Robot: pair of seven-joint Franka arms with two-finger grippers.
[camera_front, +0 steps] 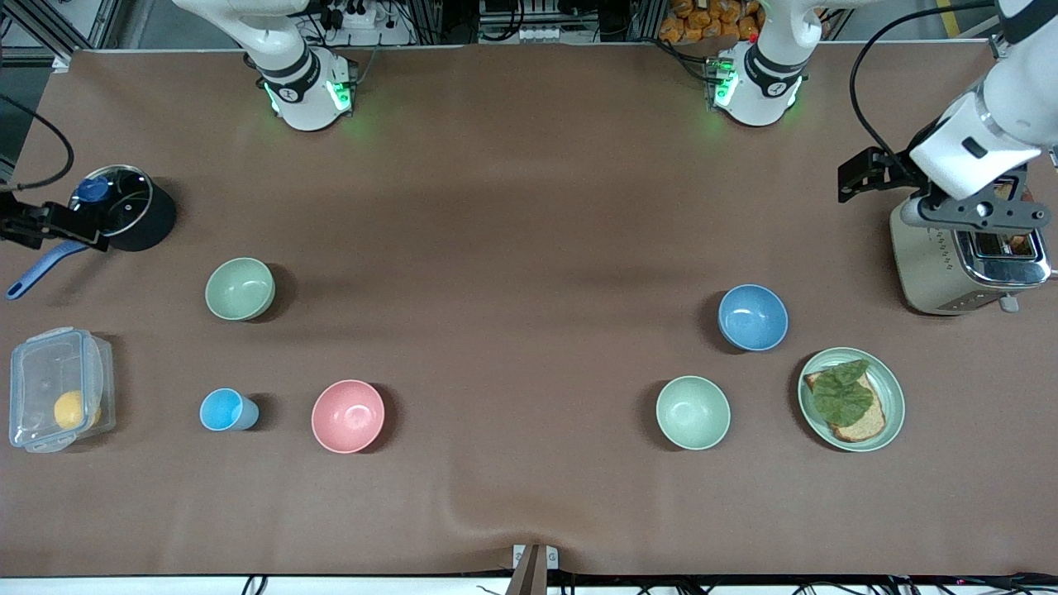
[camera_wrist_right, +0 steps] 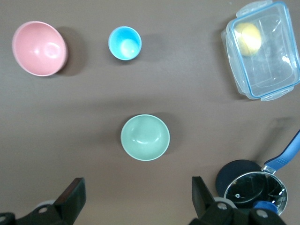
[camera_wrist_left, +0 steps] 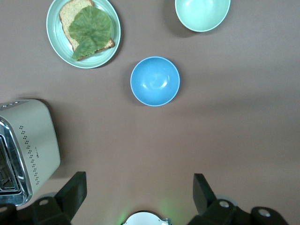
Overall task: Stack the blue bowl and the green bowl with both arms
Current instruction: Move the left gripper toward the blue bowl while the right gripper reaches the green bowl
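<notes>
The blue bowl [camera_front: 752, 317] [camera_wrist_left: 155, 81] stands upright toward the left arm's end of the table. The sage-green bowl [camera_front: 240, 288] [camera_wrist_right: 145, 137] stands upright toward the right arm's end. My left gripper [camera_front: 975, 216] [camera_wrist_left: 139, 187] hangs open and empty over the toaster [camera_front: 967, 256], well apart from the blue bowl. Over the black pot [camera_front: 124, 207] my right gripper [camera_front: 50, 225] [camera_wrist_right: 138, 192] hangs open and empty, apart from the green bowl.
A paler mint bowl [camera_front: 693, 412] and a green plate [camera_front: 891, 388] with bread and lettuce lie nearer to the front camera than the blue bowl. A pink bowl [camera_front: 348, 416], a light-blue cup [camera_front: 223, 410] and a clear box [camera_front: 58, 388] holding a yellow fruit sit near the green bowl.
</notes>
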